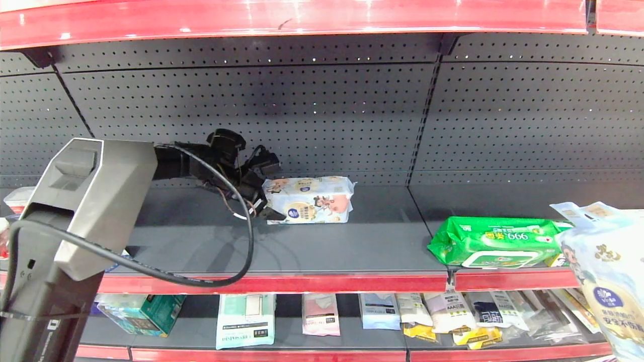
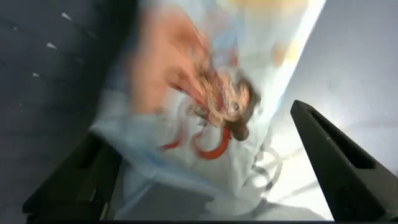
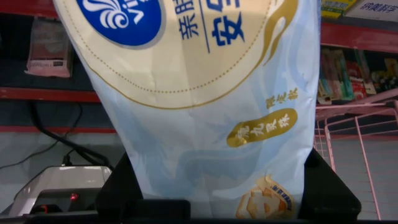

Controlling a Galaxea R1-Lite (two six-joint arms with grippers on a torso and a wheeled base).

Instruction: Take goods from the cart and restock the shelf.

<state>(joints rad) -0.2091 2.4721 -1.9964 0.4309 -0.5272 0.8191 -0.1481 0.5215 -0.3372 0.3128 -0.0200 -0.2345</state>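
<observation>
Here the left gripper sits at the left end of the white pack, which lies flat on the shelf with its long axis running left to right by the back panel. Its fingers flank that end, but I cannot tell whether they press it or stand free. The right gripper is clamped on a 2nd pack, held upright in the air near the green pack; judging by this, the right arm is placed to stock next.
</observation>
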